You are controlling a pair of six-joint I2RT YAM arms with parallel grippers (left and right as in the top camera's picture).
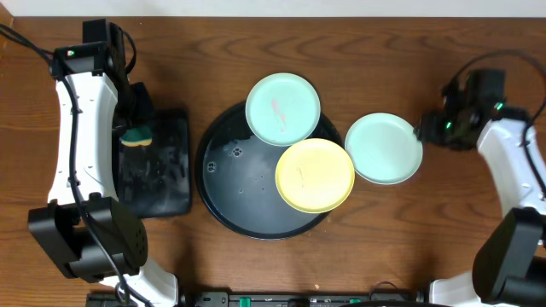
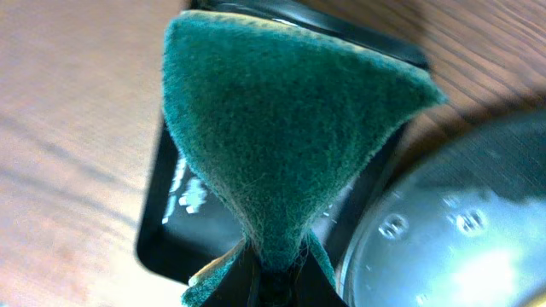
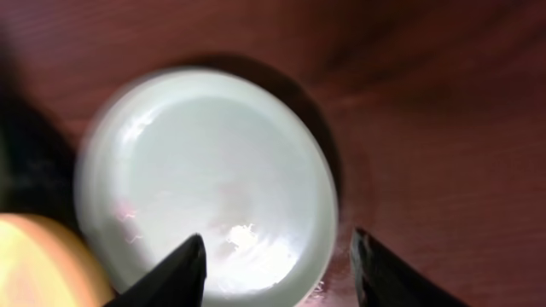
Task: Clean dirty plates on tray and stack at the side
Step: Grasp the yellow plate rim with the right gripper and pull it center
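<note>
**Plates at the tray, right arm at the side plate.** One mint plate (image 1: 384,148) lies on the table (image 1: 444,51) just right of the tray (image 1: 223,183). Its left rim meets the yellow plate (image 1: 315,175), but which rim lies on top cannot be told. A small pink smear shows on its face, yet it is judged to be the first of the side stack. The yellow plate lies on the tray's right part and juts past the rim. The smeared plate (image 1: 283,109), mint with a pink streak, lies at the tray's far edge, partly over the rim.

The right gripper (image 3: 278,247) has its jaws apart, one finger over the mint plate's face and the other outside its rim. Nothing is clamped. The left gripper (image 1: 136,124) is closed on a green sponge (image 2: 281,128), hanging over the small tray (image 1: 166,170) left of the tray.

**Step in hand (judged): taking hold of the mint plate at the side.**
- Keep the jaws wide and astride the rim before closing, so that neither finger catches the raised rim and drags the plate.
- Leave the plate flat, and clear of the yellow plate if possible, since the stack will rest on it.
- Bring the sponge to the smeared plate only once the right arm is out of the way.
</note>
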